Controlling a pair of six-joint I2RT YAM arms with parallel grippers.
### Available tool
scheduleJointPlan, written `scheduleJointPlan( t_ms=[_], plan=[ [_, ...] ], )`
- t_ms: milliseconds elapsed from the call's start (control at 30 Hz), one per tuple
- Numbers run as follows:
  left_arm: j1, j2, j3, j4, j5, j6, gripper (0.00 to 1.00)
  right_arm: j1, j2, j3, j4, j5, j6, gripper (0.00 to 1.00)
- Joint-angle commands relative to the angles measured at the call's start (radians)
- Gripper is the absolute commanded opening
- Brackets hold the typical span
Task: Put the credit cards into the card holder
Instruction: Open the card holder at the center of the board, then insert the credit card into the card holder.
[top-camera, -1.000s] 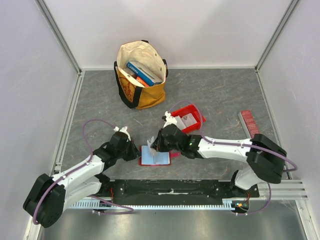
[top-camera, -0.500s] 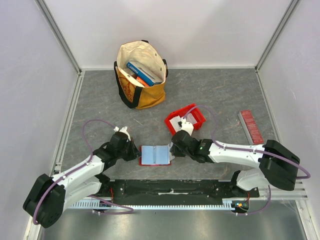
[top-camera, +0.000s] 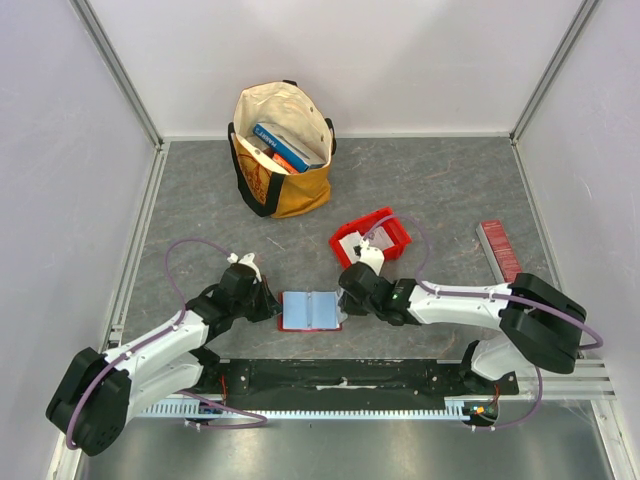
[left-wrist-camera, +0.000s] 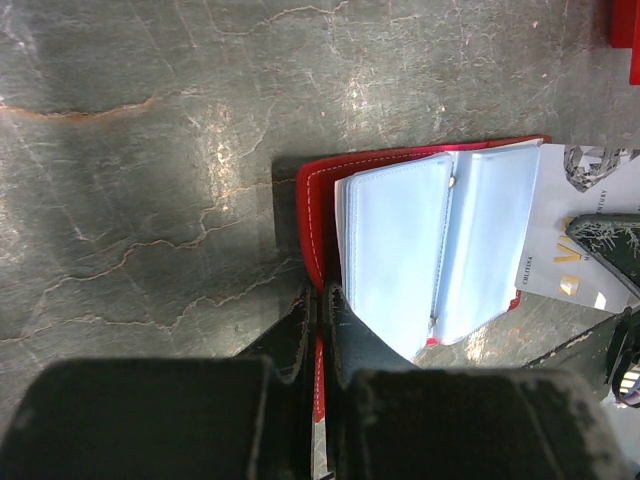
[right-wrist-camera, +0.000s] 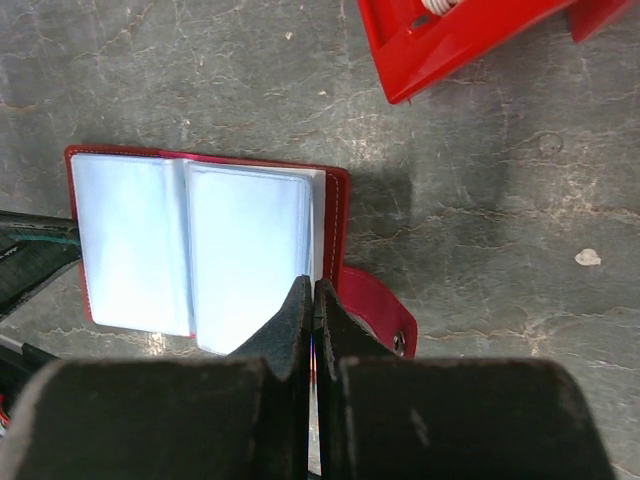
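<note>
1. Position: card holder (top-camera: 310, 311) lies open and flat between the arms, long axis left-right.
2. A white credit card (left-wrist-camera: 575, 262) sits at its right edge, seemingly pinched edge-on by the right gripper (right-wrist-camera: 311, 292), fingers pressed together.
3. The left gripper (left-wrist-camera: 318, 300) clamps the left cover.
4. Likely the pockets lie leftward of the card; right arm nearer.

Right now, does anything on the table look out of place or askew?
One credit card juts past the open card holder's edge, beside the right end effector, only partly tucked in. Nothing else stands out.
</note>
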Motion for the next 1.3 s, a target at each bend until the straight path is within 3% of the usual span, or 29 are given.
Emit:
scheduleJointPlan(
  t_ms=[0, 467, 800, 967, 1267],
  plan=[
    [0.001, 0.009, -0.005, -0.003, 0.002, 0.005, 0.02, 0.001, 0.033, -0.015, 0.039, 0.001, 0.033, 0.0],
    [-0.002, 0.023, -0.012, 0.017, 0.012, -0.002, 0.02, 0.004, 0.047, 0.035, 0.181, -0.098, 0.01, 0.0],
    [0.001, 0.037, -0.017, 0.037, 0.015, -0.005, 0.02, 0.027, 0.126, 0.173, 0.321, -0.334, -0.082, 0.0],
    [-0.001, 0.032, -0.021, 0.039, 0.016, -0.006, 0.02, 0.022, 0.079, 0.121, 0.266, -0.209, -0.059, 0.0],
    [-0.002, 0.038, -0.031, 0.054, 0.025, -0.014, 0.02, 0.016, 0.05, -0.047, 0.443, -0.14, 0.051, 0.0]
  ],
)
